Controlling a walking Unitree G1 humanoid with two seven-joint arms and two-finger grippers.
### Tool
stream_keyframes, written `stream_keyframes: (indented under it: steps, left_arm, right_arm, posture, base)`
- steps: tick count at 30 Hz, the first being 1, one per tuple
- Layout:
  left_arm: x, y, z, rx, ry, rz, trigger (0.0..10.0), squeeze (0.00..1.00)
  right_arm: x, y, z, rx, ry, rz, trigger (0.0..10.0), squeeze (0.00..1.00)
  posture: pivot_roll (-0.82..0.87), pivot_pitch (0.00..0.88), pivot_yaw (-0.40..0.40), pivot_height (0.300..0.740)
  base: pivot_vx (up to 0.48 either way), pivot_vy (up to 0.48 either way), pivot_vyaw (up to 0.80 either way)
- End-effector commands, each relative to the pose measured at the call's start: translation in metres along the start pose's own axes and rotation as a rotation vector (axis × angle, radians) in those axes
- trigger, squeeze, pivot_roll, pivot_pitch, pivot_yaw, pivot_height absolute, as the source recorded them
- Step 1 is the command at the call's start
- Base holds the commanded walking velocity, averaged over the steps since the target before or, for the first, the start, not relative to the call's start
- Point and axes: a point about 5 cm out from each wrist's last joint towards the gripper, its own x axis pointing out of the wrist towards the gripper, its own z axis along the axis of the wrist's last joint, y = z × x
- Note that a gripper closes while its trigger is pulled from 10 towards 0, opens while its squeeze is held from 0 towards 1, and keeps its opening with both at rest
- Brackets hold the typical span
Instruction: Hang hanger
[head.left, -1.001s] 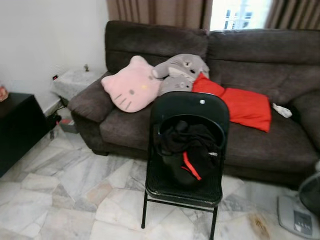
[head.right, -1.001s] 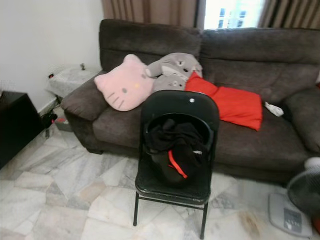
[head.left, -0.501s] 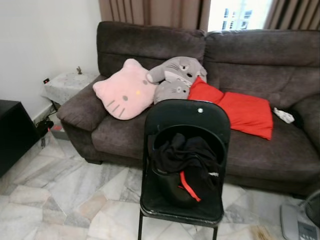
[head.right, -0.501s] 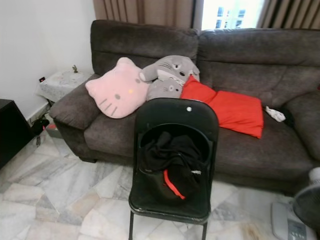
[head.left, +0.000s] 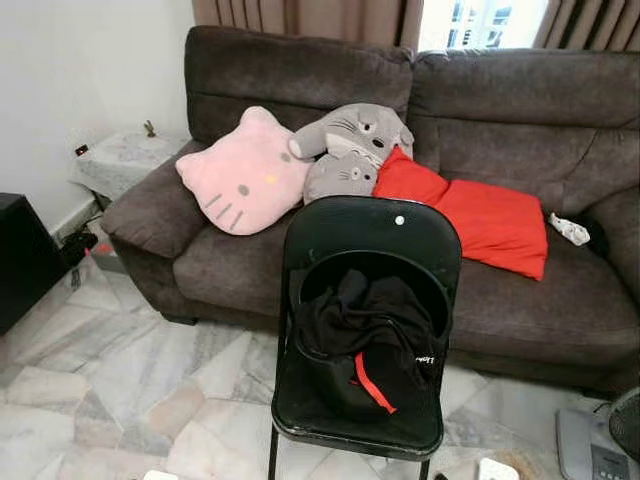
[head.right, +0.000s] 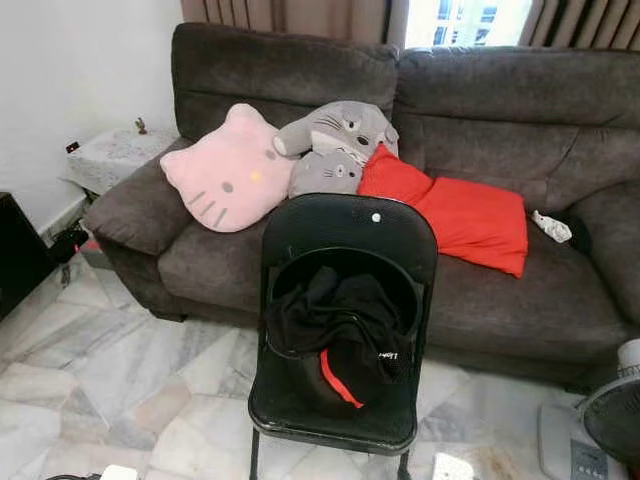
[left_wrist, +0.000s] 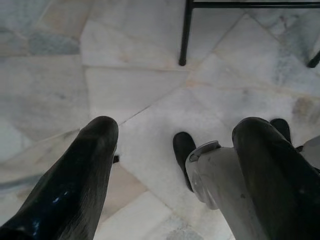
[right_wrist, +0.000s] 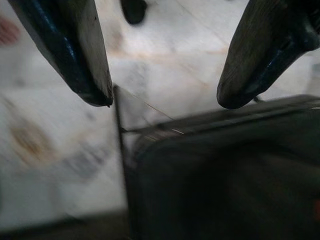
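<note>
Barely begun — no hanger can be made out, perhaps buried in the dark clothes (head.left: 372, 330) on the chair (head.left: 372, 235) before the sofa (head.left: 520, 100); left gripper (left_wrist: 175, 150) and right gripper (right_wrist: 162, 75) hang low, fingers apart, empty

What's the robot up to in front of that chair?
The robot stands facing a black folding chair with a black and red garment heaped on its seat, before a brown sofa. Nothing is held: the left gripper hangs open over the marble floor, and the right gripper is open near the chair's edge.
</note>
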Motion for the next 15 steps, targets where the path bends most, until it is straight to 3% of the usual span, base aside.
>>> stream_keyframes:
  steps: [1, 3, 10, 15]
  left_arm:
    - [0.002, -0.004, 0.0, 0.011, 0.014, -0.004, 10.0, 0.0]
    - [0.003, -0.006, 0.001, 0.011, 0.01, -0.002, 10.0, 0.0]
    - [0.012, -0.027, 0.017, -0.012, -0.032, 0.013, 10.0, 0.0]
    - [0.013, -0.032, 0.016, -0.025, -0.038, 0.019, 10.0, 0.0]
  right_arm:
    - [0.003, 0.006, 0.01, -0.034, -0.041, 0.021, 10.0, 0.0]
    - [0.005, 0.01, 0.015, -0.036, -0.059, 0.033, 10.0, 0.0]
    - [0.014, 0.03, 0.047, -0.18, -0.162, 0.139, 10.0, 0.0]
    - [0.015, 0.036, 0.05, -0.203, -0.166, 0.17, 10.0, 0.0]
  posture:
    - [-0.06, 0.0, 0.033, 0.74]
    - [-0.06, 0.0, 0.034, 0.74]
    - [-0.03, 0.0, -0.005, 0.74]
    - [-0.04, 0.006, 0.003, 0.74]
  base:
    - [0.0, 0.0, 0.0]
    - [0.0, 0.0, 0.0]
    - [0.0, 0.0, 0.0]
    - [0.0, 0.0, 0.0]
